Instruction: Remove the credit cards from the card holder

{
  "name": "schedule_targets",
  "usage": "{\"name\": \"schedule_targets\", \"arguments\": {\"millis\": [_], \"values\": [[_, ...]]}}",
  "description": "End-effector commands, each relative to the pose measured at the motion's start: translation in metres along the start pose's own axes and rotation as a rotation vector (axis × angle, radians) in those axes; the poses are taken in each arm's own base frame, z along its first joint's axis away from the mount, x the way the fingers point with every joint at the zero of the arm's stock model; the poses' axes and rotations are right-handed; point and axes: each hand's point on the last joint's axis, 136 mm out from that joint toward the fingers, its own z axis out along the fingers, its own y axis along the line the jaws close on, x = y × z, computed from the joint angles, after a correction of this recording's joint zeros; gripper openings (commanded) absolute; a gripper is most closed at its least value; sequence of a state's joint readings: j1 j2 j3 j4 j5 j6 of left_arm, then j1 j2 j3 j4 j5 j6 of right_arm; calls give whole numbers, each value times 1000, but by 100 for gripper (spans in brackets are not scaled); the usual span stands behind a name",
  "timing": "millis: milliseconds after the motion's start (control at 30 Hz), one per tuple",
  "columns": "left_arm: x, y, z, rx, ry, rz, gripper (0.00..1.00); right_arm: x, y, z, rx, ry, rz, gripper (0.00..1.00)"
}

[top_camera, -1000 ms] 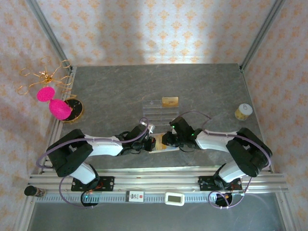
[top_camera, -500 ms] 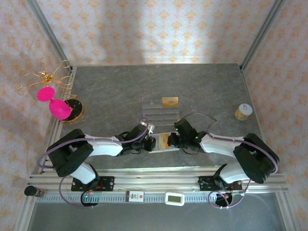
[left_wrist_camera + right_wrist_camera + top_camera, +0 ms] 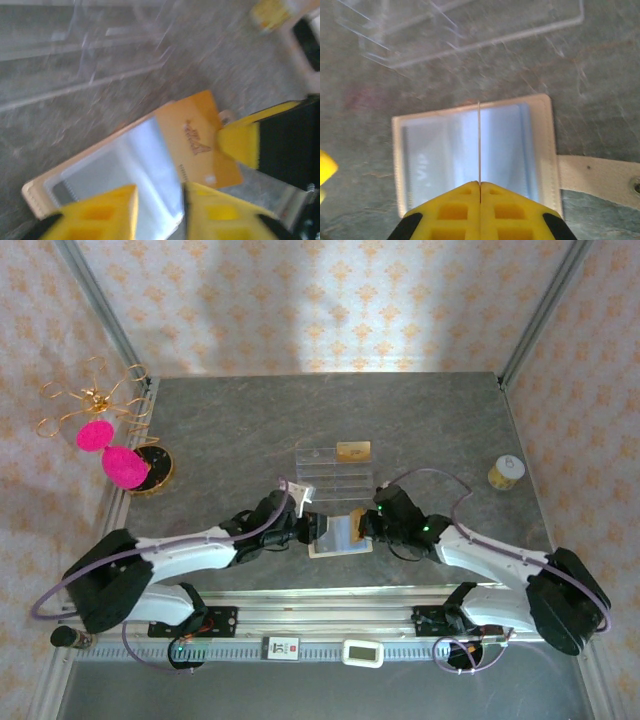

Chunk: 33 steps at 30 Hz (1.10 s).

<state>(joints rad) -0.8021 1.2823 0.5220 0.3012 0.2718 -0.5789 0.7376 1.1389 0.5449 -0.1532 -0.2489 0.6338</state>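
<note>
two grippers meet over the card holder (image 3: 338, 536), which lies opened flat on the grey table (image 3: 220, 440), close to the arms and just beside the clear acrylic tray (image 3: 325, 478).

the right gripper (image 3: 479, 186) has its yellow fingers pressed tight together on the gold card (image 3: 196, 142). from its own wrist cam the card is just a thin line, seen edge-on, standing up over the holder's pale bluish panel. the left wrist cam shows the card's flat face instead, tilted, with one end pinched by the right gripper's fingers and the other end down over one side of the holder. whether that lower edge sits in a pocket or is clear of it i can't tell, that shot's pretty blurry.

the left gripper (image 3: 159, 200) has its fingers apart with a plain gap between them — the bluish panel shows through it. it is raised well above the holder's edge on the side opposite the card, clear of the leather.

the holder's snap tab (image 3: 600, 176) lies flat on the table, sticking out to one side.

other stuff: a small gold-tan piece (image 3: 352, 450) sits at the tray's far end, a pink thing (image 3: 112, 458) on a round stand is at the table's left edge, and a little yellowish roll (image 3: 507, 472) is way over on the right.
</note>
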Motion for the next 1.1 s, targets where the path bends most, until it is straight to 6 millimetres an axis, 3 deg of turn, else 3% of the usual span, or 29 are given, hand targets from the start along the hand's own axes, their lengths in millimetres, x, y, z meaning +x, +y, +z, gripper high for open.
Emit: {"name": "schedule_targets", "arguments": {"millis": [0,233,367,533,733,1067], "values": [[-42,-11,-16,45,-142,-7,43,-40,34,-24,-76,-128,-26,0],[-98,-31,-65,296,-404,-151,55,-90,95,-61,-301,-329,-36,0],[-117,-52,-86,392,-488,-126,56,-113,125,-85,-455,-440,-14,0],[-133,-64,-112,471,-599,-126,64,-131,156,-115,-638,-542,1,0],[-141,-69,-116,522,-620,-141,64,-136,177,-135,-772,-568,18,0],[-147,-83,-125,650,-638,-157,50,-123,198,-139,-844,-530,-10,0]]}}
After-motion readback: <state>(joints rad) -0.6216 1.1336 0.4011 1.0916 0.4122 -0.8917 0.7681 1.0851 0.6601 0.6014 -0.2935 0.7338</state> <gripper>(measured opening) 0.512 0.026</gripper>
